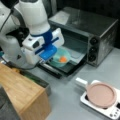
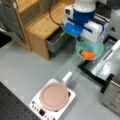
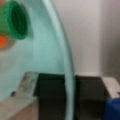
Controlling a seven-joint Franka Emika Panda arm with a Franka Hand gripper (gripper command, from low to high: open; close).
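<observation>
Gripper: white-and-blue gripper point(image 1: 51, 58) sits over the near rim of the pale teal plastic bowl point(image 2: 96, 48); it is clamped on the rim.
Bowl: smooth, round and thin-walled, held just above the dark glass door point(image 1: 71, 66) of the open steel toaster oven point(image 1: 100, 30).
Contents: orange carrot-shaped toy point(image 2: 87, 54) with a ribbed green top point(image 3: 13, 21).
Handling: keep the rim level, since the slick wall could let the toy roll.
Nearby: pink round lidded pan point(image 2: 53, 96) on a white induction cooktop, grey bench point(image 1: 67, 100).

A grey table point(image 1: 67, 97) carries toaster oven point(image 1: 100, 32), induction cooktop point(image 1: 100, 105), wooden cabinet point(image 1: 22, 97).
</observation>
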